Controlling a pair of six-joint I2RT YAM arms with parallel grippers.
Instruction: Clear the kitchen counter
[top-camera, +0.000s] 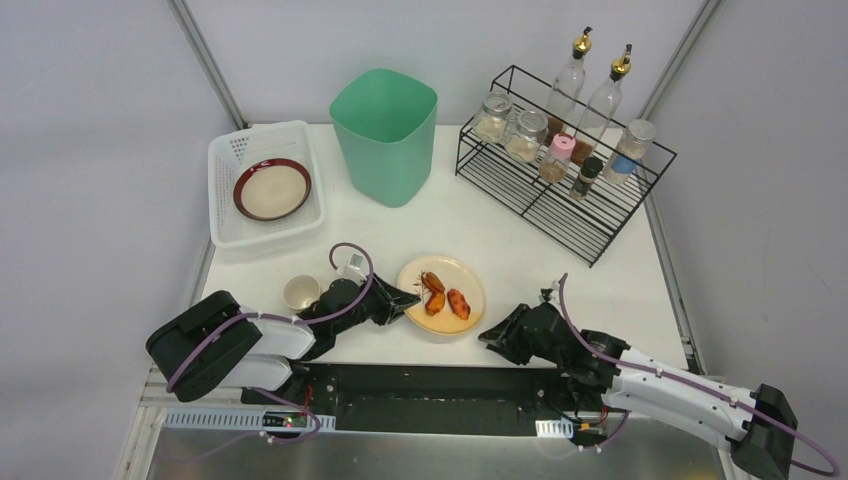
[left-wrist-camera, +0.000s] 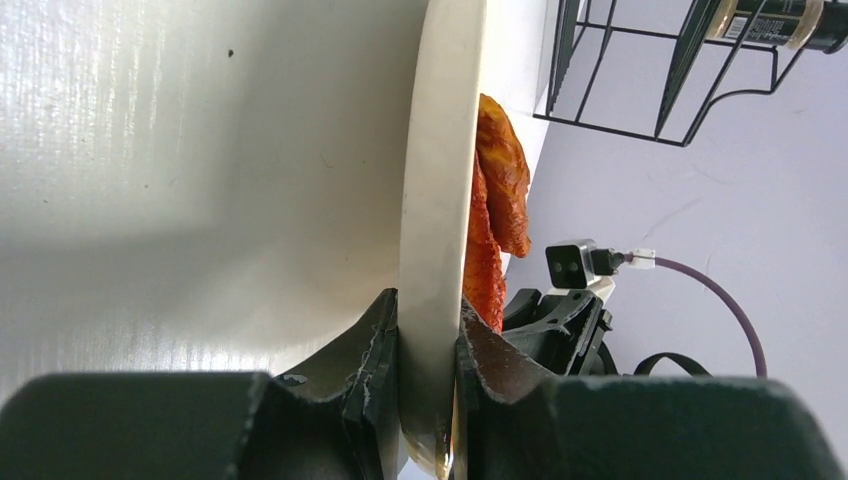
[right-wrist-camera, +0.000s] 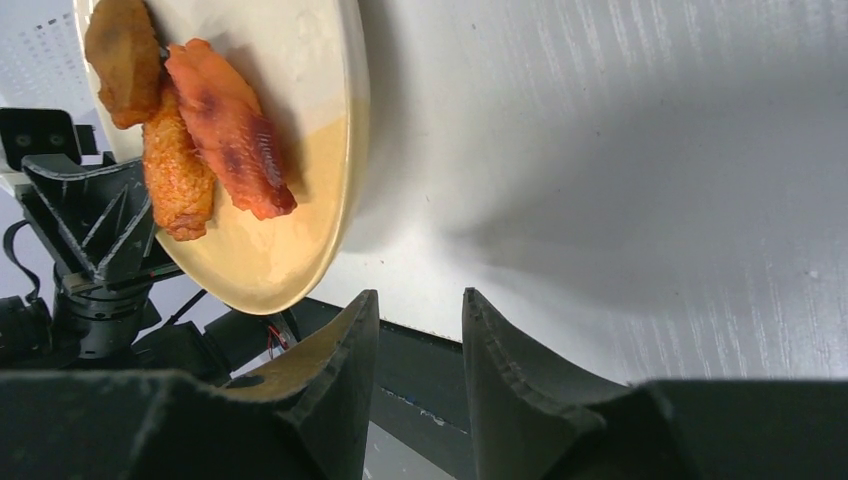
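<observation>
A cream plate (top-camera: 465, 277) with fried orange food pieces (top-camera: 446, 297) lies near the front of the white kitchen counter (top-camera: 520, 240). My left gripper (top-camera: 408, 297) is shut on the plate's left rim (left-wrist-camera: 438, 200); the food (left-wrist-camera: 497, 190) shows just past the rim. My right gripper (top-camera: 490, 336) is open and empty, at the counter's front edge just right of the plate (right-wrist-camera: 300, 150). A small beige cup (top-camera: 301, 292) stands left of my left gripper.
A green bin (top-camera: 386, 135) stands at the back centre. A white perforated basket (top-camera: 228, 226) at the back left holds a red-rimmed bowl (top-camera: 271, 189). A black wire rack (top-camera: 560, 195) with spice jars and oil bottles stands at the back right.
</observation>
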